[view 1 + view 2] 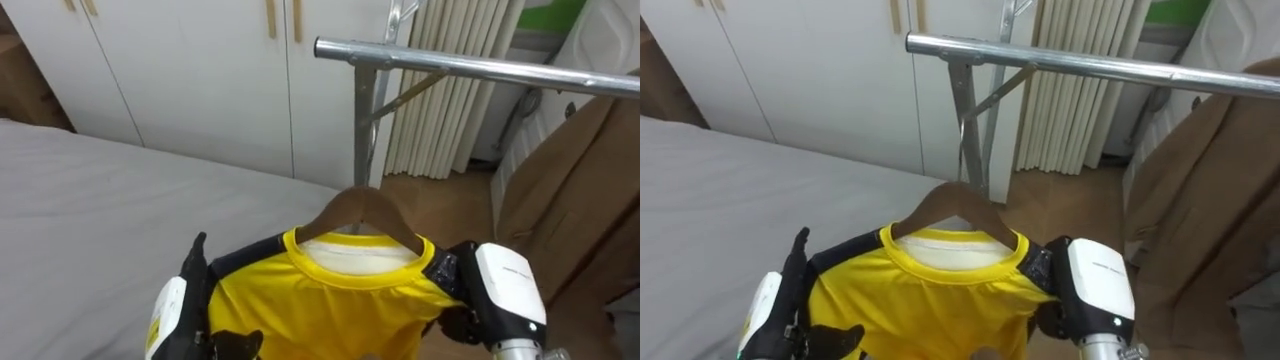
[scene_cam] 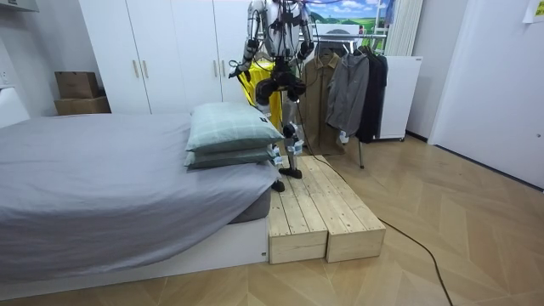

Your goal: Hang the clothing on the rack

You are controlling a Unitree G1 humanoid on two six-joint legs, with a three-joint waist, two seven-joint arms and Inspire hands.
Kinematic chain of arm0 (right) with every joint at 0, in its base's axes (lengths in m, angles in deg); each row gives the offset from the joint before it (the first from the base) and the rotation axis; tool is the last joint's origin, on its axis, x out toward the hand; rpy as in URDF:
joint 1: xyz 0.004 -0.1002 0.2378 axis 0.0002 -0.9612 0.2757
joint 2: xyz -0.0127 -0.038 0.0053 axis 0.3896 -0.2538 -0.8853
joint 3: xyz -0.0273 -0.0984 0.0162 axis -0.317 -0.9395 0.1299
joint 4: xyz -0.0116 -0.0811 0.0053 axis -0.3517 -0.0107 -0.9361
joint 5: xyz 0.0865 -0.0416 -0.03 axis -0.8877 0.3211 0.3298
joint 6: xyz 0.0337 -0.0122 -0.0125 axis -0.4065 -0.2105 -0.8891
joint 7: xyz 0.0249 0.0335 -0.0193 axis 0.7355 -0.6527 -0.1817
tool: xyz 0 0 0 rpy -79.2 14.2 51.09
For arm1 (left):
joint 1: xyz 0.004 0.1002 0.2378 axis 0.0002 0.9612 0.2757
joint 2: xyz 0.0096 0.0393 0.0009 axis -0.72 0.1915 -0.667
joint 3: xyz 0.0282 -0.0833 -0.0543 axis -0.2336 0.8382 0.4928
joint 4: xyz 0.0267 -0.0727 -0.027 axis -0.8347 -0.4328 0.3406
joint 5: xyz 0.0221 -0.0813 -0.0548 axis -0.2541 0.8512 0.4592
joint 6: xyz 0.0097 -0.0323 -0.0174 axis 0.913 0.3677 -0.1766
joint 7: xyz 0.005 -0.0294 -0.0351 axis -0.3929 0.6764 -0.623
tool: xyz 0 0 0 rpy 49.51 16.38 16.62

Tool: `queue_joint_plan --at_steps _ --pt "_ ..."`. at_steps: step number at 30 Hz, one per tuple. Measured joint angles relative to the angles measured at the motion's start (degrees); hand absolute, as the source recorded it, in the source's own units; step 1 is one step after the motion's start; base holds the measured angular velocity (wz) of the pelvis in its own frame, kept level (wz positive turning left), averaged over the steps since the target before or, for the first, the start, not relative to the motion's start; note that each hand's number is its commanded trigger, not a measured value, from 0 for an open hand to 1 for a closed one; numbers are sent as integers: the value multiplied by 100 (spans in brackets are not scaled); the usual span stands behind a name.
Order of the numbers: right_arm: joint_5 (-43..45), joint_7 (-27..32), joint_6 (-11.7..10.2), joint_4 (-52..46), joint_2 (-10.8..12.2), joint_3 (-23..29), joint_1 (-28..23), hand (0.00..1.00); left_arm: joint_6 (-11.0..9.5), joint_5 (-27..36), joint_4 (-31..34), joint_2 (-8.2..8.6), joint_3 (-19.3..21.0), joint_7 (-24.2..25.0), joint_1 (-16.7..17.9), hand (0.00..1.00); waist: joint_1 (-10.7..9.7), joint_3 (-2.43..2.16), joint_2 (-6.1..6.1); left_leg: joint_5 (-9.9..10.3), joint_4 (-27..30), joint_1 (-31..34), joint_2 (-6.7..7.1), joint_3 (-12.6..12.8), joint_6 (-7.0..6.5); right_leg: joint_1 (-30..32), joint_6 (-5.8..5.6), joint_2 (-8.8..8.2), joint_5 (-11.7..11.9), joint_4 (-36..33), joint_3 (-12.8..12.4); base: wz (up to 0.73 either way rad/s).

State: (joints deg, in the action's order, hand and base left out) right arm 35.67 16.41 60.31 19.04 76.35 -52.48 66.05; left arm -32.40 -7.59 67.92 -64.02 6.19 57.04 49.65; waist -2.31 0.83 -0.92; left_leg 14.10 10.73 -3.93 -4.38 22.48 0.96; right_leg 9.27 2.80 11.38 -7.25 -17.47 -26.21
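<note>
While your right hand (image 1: 505, 285) clutches the yellow shirt (image 1: 330, 310), its hanger (image 1: 365, 208) could miss the rail (image 1: 470, 65) if raised short

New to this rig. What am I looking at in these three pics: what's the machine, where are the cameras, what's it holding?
It's a two-legged humanoid robot with two two-jawed grippers, doing housework. Two pictures come from the stereo camera on its head, looking down: one scene from slightly different spots. The third is from a camera standing in the room: there the robot stands on a wooden platform beside a bed, at a rack of hung clothes. In the eye views its right hand grips a shoulder of a yellow shirt on a wooden hanger. The hanger sits below the metal rail, not yet hung on it. A brown coat hangs at the right.
</note>
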Motion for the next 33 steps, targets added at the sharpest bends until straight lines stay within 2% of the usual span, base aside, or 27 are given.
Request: queue_joint_plan --at_steps 4,9,12,18,28,31,33 --pt "12 282 -6 -117 -28 15 0 100 -15 17 1 -1 -4 -97 -100 0 -88 23 -39 0 -9 -71 -31 159 0 -67 0 44 68 92 -136 -20" --pt "275 543 -74 -477 -83 43 -7 100 -104 23 11 -9 -2 -180 -209 0 -197 23 -33 1 -9 -96 -84 365 6 -69 8 84 153 187 -185 -15" --pt "474 804 -204 -509 -153 100 -6 100 -195 22 11 -14 -4 -203 -209 0 -284 23 -25 1 -8 -133 -90 386 6 -98 18 107 160 186 -227 -10" --pt "622 1054 -252 -509 -160 118 -13 100 -213 22 10 -12 -8 -205 -208 0 -398 19 -18 -1 -7 -179 -109 437 8 -122 32 144 168 184 -280 -6" --pt "622 1596 -296 -520 -163 149 -11 100 -207 28 -17 -6 -118 -204 -102 0 -328 13 -20 -2 -3 -187 -112 387 10 -145 41 151 173 174 -263 0" --pt "607 1735 -293 -519 -162 142 -9 100 -206 63 -97 -5 -151 -205 -104 0 -218 12 -20 -2 -6 -281 -113 375 10 -232 42 151 173 183 -255 0" --pt "622 1836 -294 -519 -161 139 9 100 -208 61 -181 -2 -137 -252 -105 0 -157 -7 -18 -3 -6 -313 -113 357 11 -267 43 147 173 179 -239 2"
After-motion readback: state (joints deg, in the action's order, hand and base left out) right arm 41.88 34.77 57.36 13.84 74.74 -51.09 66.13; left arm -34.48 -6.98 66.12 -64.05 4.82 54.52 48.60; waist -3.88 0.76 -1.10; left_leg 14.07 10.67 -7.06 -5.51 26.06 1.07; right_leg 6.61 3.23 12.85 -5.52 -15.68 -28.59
